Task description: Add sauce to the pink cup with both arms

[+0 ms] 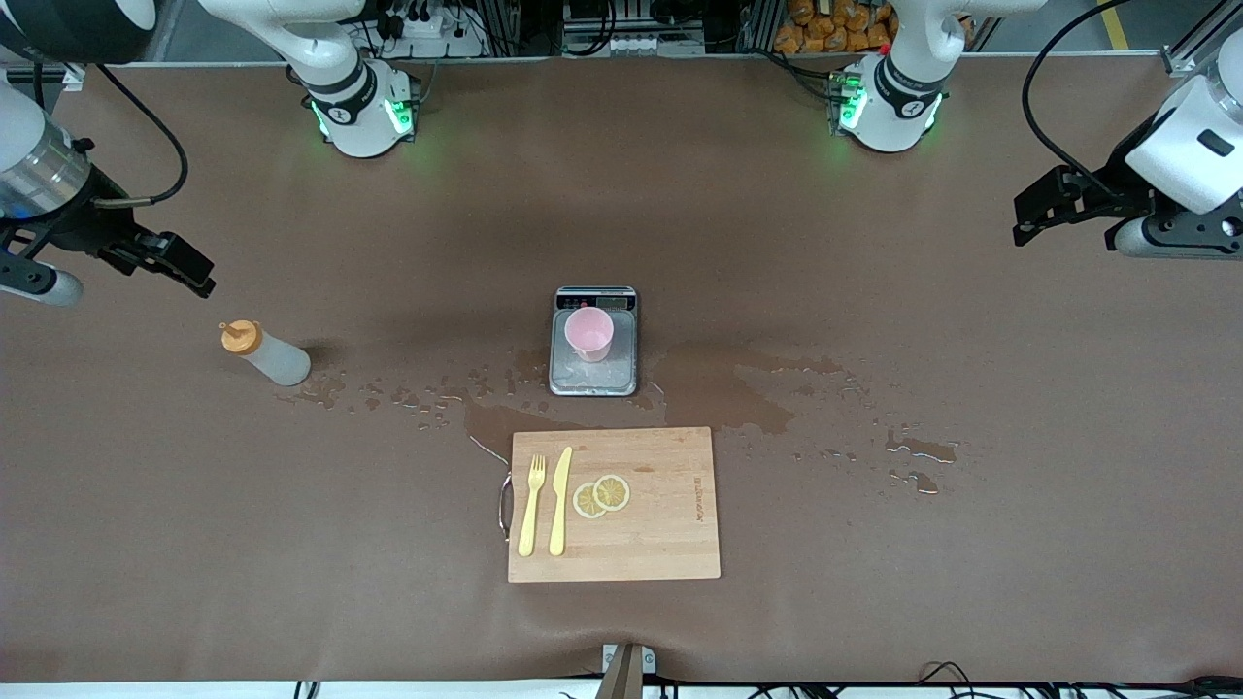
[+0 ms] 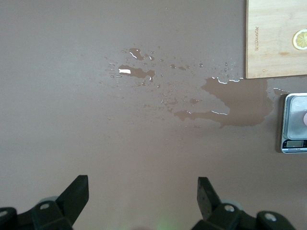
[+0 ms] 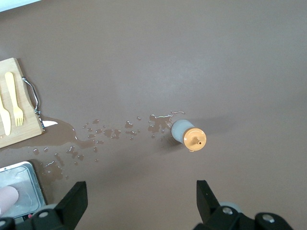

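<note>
Both grippers hang with fingers spread wide, holding nothing: the right gripper (image 1: 184, 267) is up over the table just beside the sauce (image 1: 267, 354), the left gripper (image 1: 1044, 209) over bare table at its own end. One sauce bottle stands upright, orange cap up, maybe leaning a little. One pink cup (image 1: 588, 333) sits on the scale (image 1: 594, 374), well apart from both, cut off in both wrist views.

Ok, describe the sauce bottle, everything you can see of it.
The sauce bottle is a small translucent greyish-white squeeze bottle with an orange nozzle cap. It stands upright on the brown table toward the right arm's end, at the edge of spilled droplets. Nothing grips it; the right gripper, open, hangs near it, not touching.
</note>
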Tool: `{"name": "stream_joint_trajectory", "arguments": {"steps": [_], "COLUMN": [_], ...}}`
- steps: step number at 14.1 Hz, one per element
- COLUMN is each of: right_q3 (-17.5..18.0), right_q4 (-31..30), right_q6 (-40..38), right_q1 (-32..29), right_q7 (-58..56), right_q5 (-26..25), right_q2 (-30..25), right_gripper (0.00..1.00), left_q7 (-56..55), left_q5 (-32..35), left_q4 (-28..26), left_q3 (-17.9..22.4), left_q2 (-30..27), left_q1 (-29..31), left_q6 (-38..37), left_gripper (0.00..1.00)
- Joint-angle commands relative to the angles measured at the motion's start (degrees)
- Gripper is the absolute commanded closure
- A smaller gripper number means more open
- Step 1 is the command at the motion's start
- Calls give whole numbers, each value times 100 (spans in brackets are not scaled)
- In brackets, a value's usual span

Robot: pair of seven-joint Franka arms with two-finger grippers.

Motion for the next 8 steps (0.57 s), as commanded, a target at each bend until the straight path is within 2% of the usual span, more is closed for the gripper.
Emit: {"name": "stream_joint_trajectory", "arguments": {"steps": [1,8], "right_q3": [63,72], "right_q4": [139,148], "right_q6": [-44,-27], "right_q1": [-61,-53], "right_q7": [-26,-9], "right_q5": [-85,-67], "right_q2": [74,65], "right_gripper": [0,0], "left_q7": [73,126], "left_q5": [-46,-46], "left_q4": [28,28], "left_q3": [8,78], "left_q2": [1,1], "left_q1": [25,25], "left_q6": [-11,-11], "left_gripper": [0,0]}}
